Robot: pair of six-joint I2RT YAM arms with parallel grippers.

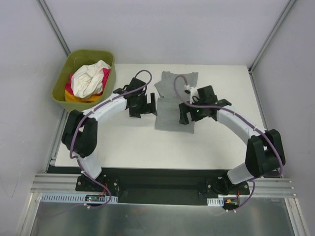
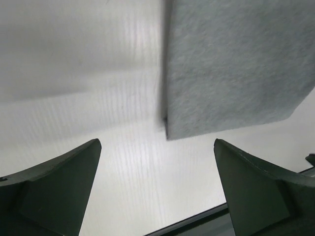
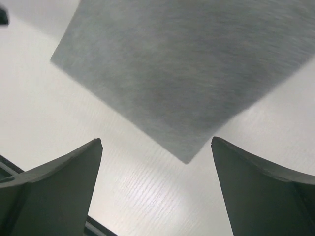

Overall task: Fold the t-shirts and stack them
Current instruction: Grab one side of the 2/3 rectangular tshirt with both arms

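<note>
Progress early: grey t-shirt (image 1: pixel 167 123) lies on the table (image 1: pixel 128 142), seemingly narrowed lengthwise, crosswise fold outstanding. Left gripper (image 2: pixel 155 147) and right gripper (image 3: pixel 156 142) hang over its near corners, fingers wide, empty. White, pink and orange t-shirts (image 1: pixel 91 78) sit heaped in the tub (image 1: pixel 59 93), unfolded.

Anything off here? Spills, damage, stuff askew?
Nothing stands out. The grey shirt lies flat on the table between the open left gripper and right gripper. The other shirts sit bunched in the tub, far left.
</note>
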